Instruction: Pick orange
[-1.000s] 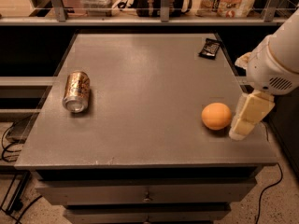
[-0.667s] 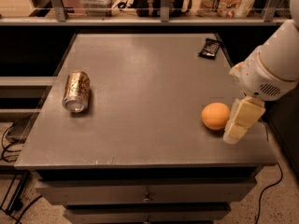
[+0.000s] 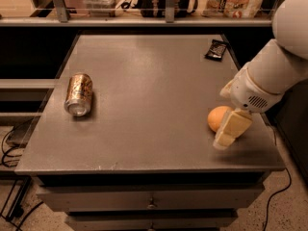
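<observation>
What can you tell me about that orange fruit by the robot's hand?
The orange is small, round, smooth and evenly coloured, looking whole. It sits on the grey table near its front right corner. The cream gripper hangs at its right front, hiding that side; whether they touch cannot be told.

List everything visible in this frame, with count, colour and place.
orange: one, orange, table's near right part in view, partly behind the gripper.
drink can: one, gold-orange, on its side, table's left in view.
small packet: one, black, table's far right corner.
table: one, grey, drawers below.
cables: several, dark, floor at left.
arm: one, white, right of view.
gripper: one, cream, low beside the orange.
</observation>
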`<control>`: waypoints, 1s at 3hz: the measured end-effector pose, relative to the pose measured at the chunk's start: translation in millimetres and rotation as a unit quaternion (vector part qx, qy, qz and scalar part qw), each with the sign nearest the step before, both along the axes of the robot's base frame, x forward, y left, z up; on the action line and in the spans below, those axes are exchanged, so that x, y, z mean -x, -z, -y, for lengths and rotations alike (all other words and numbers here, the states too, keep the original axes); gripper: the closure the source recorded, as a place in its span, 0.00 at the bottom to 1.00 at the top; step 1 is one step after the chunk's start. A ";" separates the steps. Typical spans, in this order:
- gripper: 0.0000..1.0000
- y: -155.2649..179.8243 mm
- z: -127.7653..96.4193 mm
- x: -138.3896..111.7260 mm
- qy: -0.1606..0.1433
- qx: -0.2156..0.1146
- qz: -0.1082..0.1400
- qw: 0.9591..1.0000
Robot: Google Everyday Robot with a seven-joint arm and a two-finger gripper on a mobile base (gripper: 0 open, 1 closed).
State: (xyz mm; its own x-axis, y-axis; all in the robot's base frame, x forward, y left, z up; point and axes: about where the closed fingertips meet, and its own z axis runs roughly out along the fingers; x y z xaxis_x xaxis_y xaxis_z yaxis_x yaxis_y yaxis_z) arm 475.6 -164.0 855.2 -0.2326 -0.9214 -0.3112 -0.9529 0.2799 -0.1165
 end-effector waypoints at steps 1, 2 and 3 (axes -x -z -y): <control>0.41 8.0 0.1 0.7 0.004 -0.002 -0.011 1.000; 0.65 7.4 1.8 2.0 0.009 -0.003 -0.014 1.000; 0.88 -23.3 -2.0 -7.9 0.009 -0.009 0.001 1.000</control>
